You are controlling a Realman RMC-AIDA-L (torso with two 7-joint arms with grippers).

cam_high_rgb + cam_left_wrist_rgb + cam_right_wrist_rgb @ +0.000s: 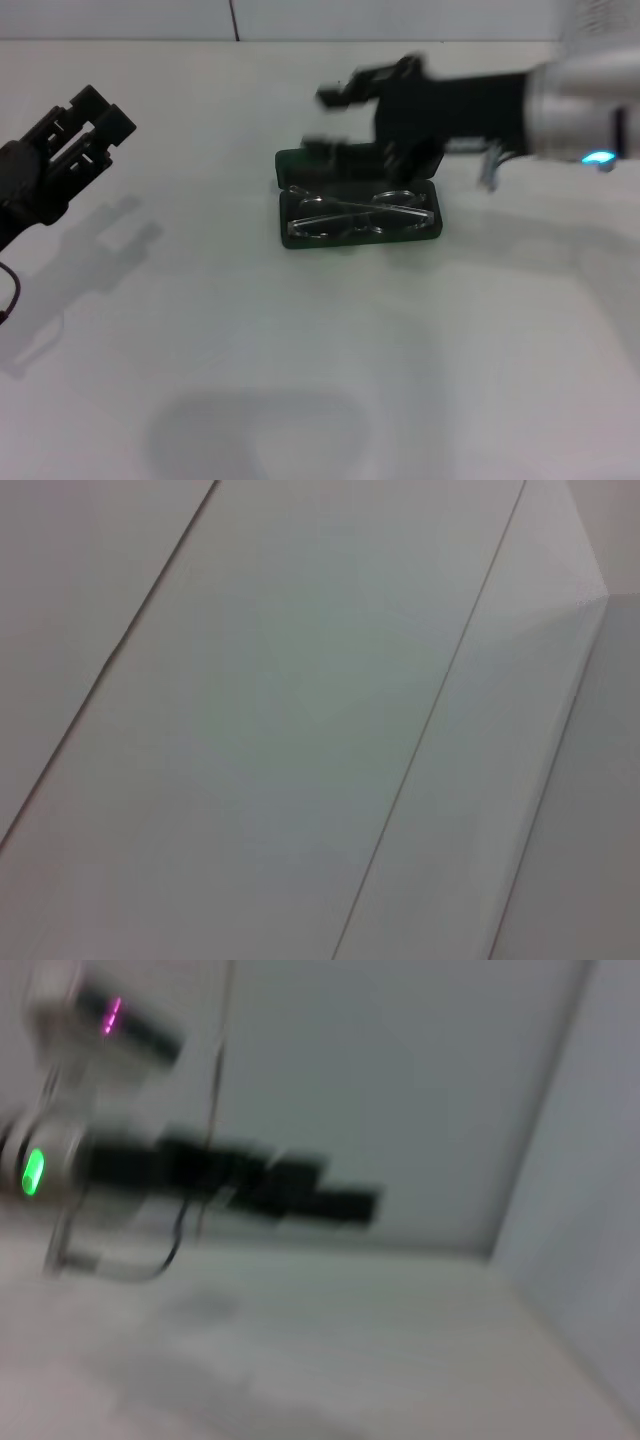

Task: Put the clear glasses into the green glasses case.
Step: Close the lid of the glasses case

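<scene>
So the green glasses case (pixel 360 212) is sitting open on the white table (pixel 300 380), a bit past the middle of the head view, roughly at 1 o'clock from centre. The clear glasses (pixel 355 212) are lying inside its tray, arms folded and crossing over the lenses, looks like they're fully within the rim.

The right gripper (pixel 325 118) comes in from the 3 o'clock side and hangs above the far edge of the case, at about 12 o'clock from it. Its two black fingers (pixel 340 92) are spread apart with nothing between them, pointing toward 9 o'clock. It's a bit smeared, but the lower finger doesn't touch the case, it just sits above it.

The left gripper (pixel 90 125) is way over at 9 o'clock, well apart from the case, lifted off the table with its shadow below. Prongs look spread a little, nothing in them.

The left wrist view only shows plain white panels. The right wrist view is a blur, with the left arm (pixel 200 1175) as a dark streak farther off.
</scene>
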